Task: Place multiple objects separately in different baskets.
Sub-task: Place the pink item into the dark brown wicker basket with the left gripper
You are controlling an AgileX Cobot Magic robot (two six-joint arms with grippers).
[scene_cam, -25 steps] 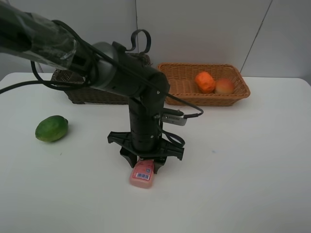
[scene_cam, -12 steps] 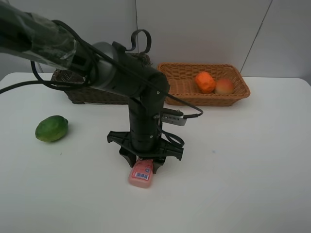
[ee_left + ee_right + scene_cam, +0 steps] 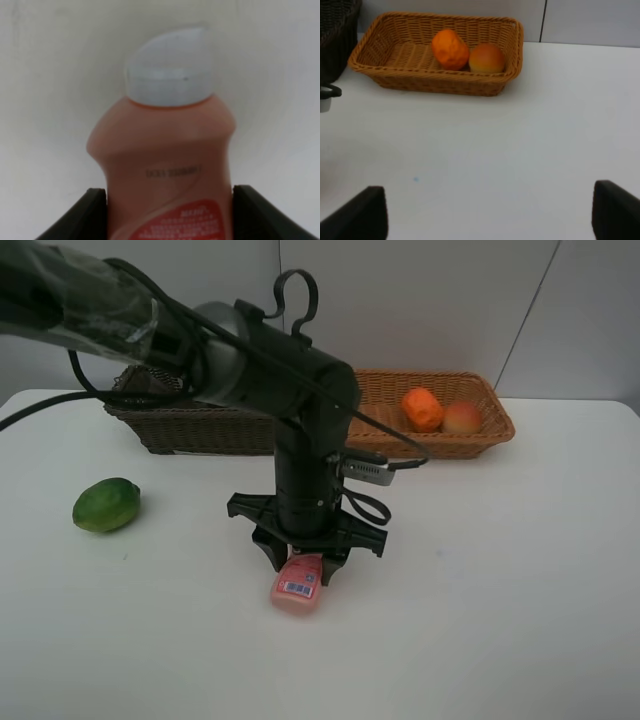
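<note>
Left arm is reaching straight down, left gripper clamping the pink bottle, now shifted slightly rightward.

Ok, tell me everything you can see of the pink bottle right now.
The pink bottle is held on its side just off the white table, barcode label up. It looks like plastic, with a pale cap and a waisted shoulder. The left gripper straddles it, dark fingers flanking its body. Nothing else is near.

Left arm hides much of dark basket; pink bottle blurred, label unreadable, base cut off at frame bottom.
</note>
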